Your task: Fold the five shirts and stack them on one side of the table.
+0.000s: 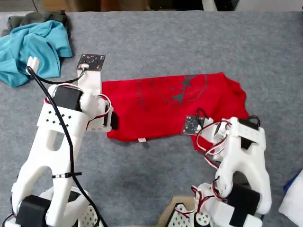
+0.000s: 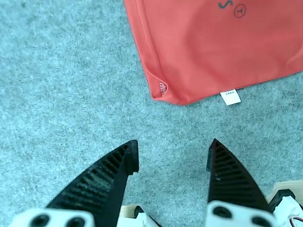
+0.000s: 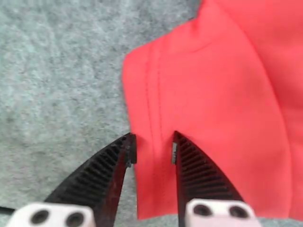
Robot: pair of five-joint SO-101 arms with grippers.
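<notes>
Far left, at the back corner of the desk (image 1: 189, 42): a teal shirt (image 1: 33, 47) in a loose heap, with a darker garment (image 1: 38, 19) bunched behind it. Both unfolded. Most likely parked there to wait a turn and to leave the middle free for work.

Next, the left tool (image 2: 173, 153): fingers well apart, hovering over bare desk just short of the near-left corner of the red shirt (image 1: 175, 104). Touching nothing. Probably held wide to straddle that corner and its doubled hem. A small white tag (image 2: 230, 97) pokes out from the edge just beside it.

Centre: the red shirt itself, laid flat with the print up, long side across the desk, in a rough rectangle. Seemingly partway through folding, and not yet stacked.

Right of centre, the right tool (image 3: 151, 144): fingers only slightly apart, set astride the shirt's stitched edge, one over fabric, the other at the border with the desk. Not clamped, as far as can be seen. Placed opposite the left one, presumably to lift both near corners together and carry the fold over evenly.

Far right edge: a bit of white and blue cloth (image 1: 293, 194), possibly the start of the stack. Too little showing to tell.
</notes>
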